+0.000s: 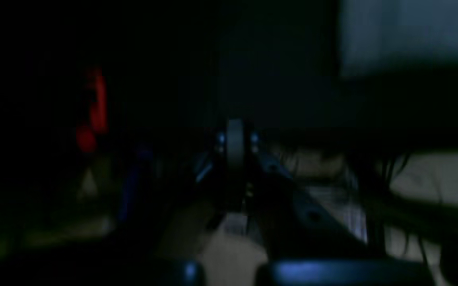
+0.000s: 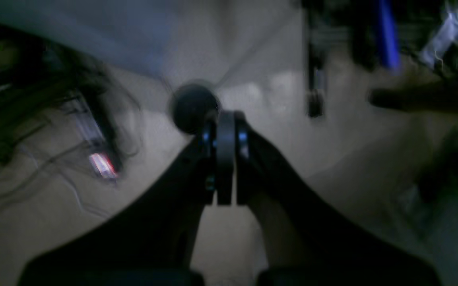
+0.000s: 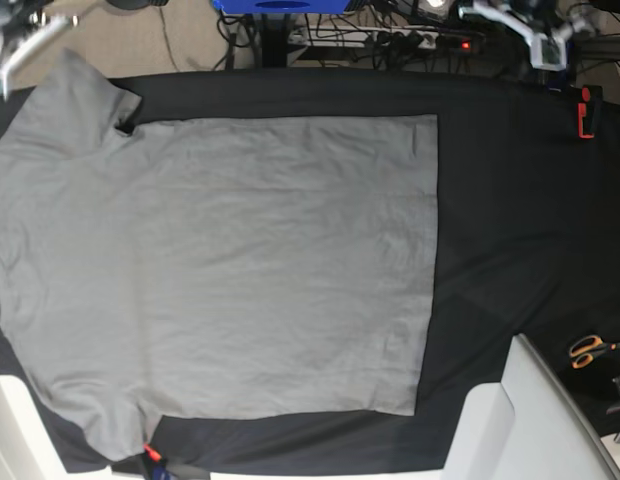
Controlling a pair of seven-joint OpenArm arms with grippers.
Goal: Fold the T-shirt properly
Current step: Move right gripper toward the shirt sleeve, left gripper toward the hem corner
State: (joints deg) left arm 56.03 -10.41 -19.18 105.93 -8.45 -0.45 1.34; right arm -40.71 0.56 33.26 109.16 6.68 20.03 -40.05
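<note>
T-shirt spread flat on black tablecloth, covering left and centre of base view. Long axis runs left-right: straight hem at right, sleeves at upper left and lower left corners. Fabric mid-grey, soft, matte, faintly creased.

Left gripper: dark, blurred, fingers pressed together, nothing between. Right gripper: fingers likewise together, empty, pale floor behind.

Orange-handled scissors on cloth at right edge. Red clamp at upper right.
</note>
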